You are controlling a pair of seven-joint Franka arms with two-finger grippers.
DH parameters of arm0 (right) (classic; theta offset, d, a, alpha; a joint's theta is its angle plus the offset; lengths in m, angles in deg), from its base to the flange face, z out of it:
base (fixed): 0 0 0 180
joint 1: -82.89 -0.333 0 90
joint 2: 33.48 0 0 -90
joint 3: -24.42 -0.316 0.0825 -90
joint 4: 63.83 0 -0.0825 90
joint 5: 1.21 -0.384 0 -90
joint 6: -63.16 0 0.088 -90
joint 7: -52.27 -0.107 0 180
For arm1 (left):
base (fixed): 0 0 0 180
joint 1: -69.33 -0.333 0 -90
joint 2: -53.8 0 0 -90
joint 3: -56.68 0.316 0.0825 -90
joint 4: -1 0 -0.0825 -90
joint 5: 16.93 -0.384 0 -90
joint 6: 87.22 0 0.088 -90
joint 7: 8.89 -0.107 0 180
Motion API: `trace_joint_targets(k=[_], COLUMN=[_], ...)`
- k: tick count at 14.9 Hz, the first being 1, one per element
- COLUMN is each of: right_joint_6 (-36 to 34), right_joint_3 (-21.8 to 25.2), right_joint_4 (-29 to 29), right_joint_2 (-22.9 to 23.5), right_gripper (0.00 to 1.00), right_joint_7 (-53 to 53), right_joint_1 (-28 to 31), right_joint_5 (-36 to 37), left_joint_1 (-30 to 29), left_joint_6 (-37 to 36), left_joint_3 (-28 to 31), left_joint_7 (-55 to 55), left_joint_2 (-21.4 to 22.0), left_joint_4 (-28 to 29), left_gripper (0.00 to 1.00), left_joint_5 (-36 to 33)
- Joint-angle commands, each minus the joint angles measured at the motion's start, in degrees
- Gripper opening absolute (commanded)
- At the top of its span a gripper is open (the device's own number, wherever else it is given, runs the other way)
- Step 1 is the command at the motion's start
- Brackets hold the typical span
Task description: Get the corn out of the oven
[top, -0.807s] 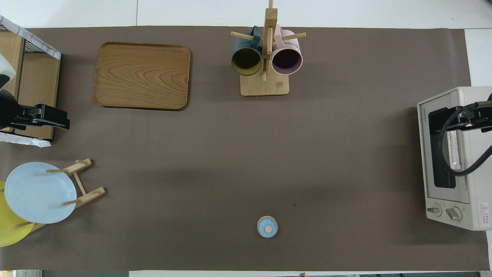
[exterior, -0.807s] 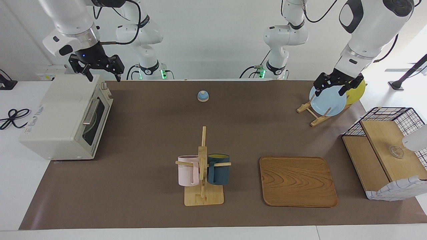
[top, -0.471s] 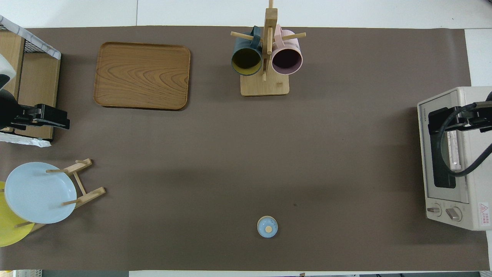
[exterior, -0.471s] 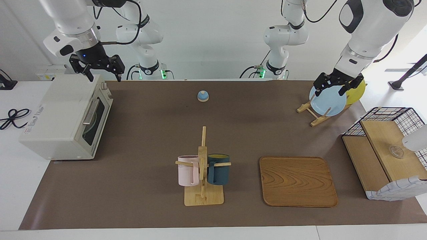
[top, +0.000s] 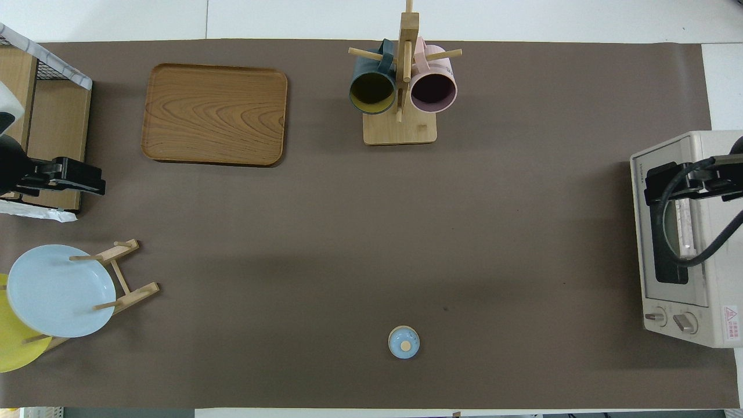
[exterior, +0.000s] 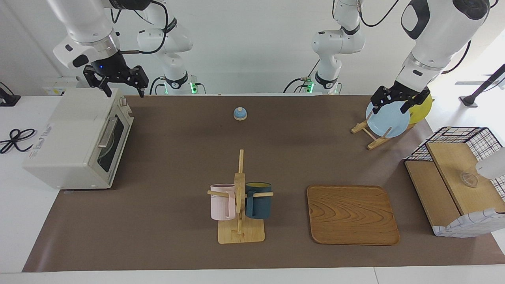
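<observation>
Corn not out yet, oven door closed

I cannot see the corn; I judge it is inside the boxy cream-white toaster oven [exterior: 75,138] at my right arm's end of the worktop, its dark glass door up, so opening and taking out remain. My right claw [exterior: 116,80] hangs over the oven, fingers apart, empty. My left claw [exterior: 398,100] waits open near the pale blue plate [exterior: 387,119].

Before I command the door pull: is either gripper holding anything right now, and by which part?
Nothing is held. The right gripper hangs open above the cream-white toaster oven, door shut; the left gripper hangs open near the plate rack.
</observation>
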Motion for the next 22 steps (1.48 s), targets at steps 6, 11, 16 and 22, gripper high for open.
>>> trace_joint_targets(k=[6, 11, 16, 22], right_joint_6=[18.34, 26.35, 29.25, 29.7], right_joint_3=[0.36, 0.45, 0.45, 0.45], right_joint_4=[-21.79, -27.95, -27.87, -27.95], right_joint_2=[-7.3, -7.48, -4.41, -3.17], right_gripper=[0.0, 0.0, 0.0, 0.0], right_joint_7=[9.64, 9.72, 10.25, 11.66], right_joint_1=[10.12, 12.15, 13.81, 15.05], right_joint_5=[-2.52, -2.35, -2.08, -2.08], left_joint_1=[-0.6, -0.6, -0.6, -0.6], left_joint_6=[0.56, 0.56, 0.56, 0.65], left_joint_3=[-0.5, -0.5, -0.5, -0.5], left_joint_7=[-0.53, -0.62, -0.53, -0.44], left_joint_2=[0.7, 0.7, 0.79, 0.7], left_joint_4=[0.48, 0.48, 0.48, 0.48], left_gripper=[1.0, 1.0, 1.0, 1.0], left_joint_5=[-1.33, -1.33, -1.33, -1.25])
